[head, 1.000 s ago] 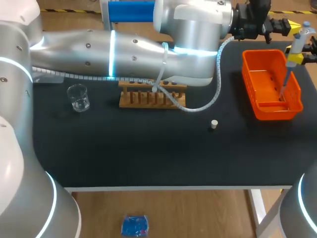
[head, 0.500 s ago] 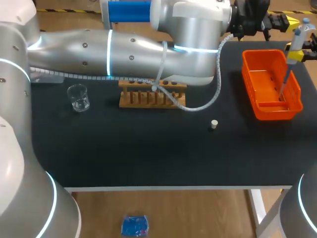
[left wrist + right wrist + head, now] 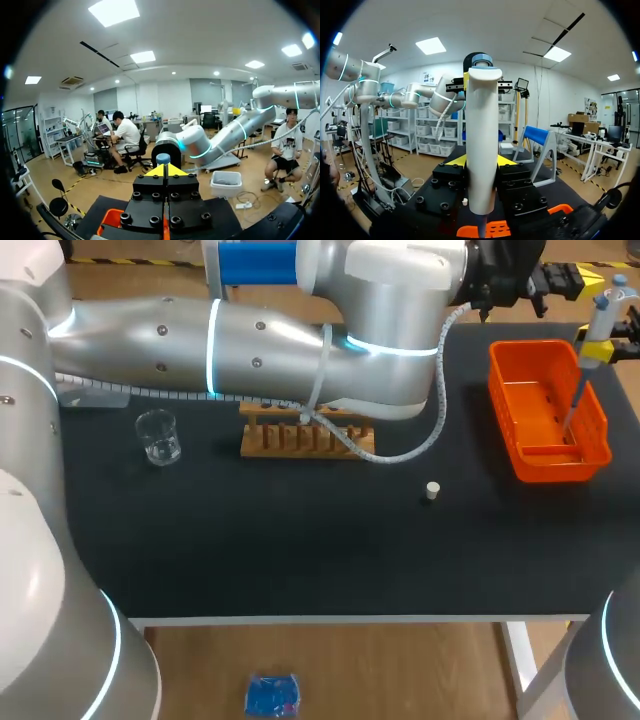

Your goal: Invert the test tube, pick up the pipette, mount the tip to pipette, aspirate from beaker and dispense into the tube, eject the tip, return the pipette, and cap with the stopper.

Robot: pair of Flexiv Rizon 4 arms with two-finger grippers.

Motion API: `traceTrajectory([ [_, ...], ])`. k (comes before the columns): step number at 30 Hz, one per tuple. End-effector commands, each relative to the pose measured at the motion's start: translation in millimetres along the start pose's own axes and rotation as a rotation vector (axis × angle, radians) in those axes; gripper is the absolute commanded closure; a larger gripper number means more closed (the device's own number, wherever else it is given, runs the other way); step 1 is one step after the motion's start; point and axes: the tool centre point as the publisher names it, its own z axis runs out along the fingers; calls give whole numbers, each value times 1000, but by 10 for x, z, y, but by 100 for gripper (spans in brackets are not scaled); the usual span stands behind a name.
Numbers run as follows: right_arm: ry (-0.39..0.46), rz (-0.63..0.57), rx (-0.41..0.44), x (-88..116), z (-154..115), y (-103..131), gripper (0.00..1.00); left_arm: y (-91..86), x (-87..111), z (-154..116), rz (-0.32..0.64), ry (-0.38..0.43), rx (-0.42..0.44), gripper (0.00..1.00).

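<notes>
Pipette (image 3: 482,125) stands upright between the two fingers of your right gripper (image 3: 482,161). They press it from both sides, so this claw is closed on it. In the head view, its thin lower end points down into the orange basket (image 3: 540,405) at the right side of the table. Your left gripper (image 3: 166,171) is near the far end of this basket. Its yellow tips meet, and you see nothing between them. The beaker (image 3: 158,437), the wooden rack (image 3: 305,438) and the small stopper (image 3: 432,490) stand on the black mat (image 3: 250,540), well apart from the basket.
</notes>
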Motion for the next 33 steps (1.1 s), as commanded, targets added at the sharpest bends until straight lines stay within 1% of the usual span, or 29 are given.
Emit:
traceTrajectory([
  [1, 1, 0, 3, -3, 0, 9, 100, -88, -55, -26, -7, 38, -111, 100],
  [4, 1, 0, 3, -3, 0, 9, 100, -94, -53, -20, -13, 34, -155, 100],
  [9, 1, 0, 3, -3, 0, 9, 100, -95, -43, -1, -16, 39, -175, 100],
  [14, 1, 0, 3, -3, 0, 9, 100, -69, -47, 38, -25, 49, -181, 100],
  [22, 1, 0, 3, -3, 0, 9, 100, 46, -82, 90, -48, 61, -177, 100],
  [33, 1, 0, 3, -3, 0, 9, 100, 112, -93, 95, -65, 65, -177, 100],
])
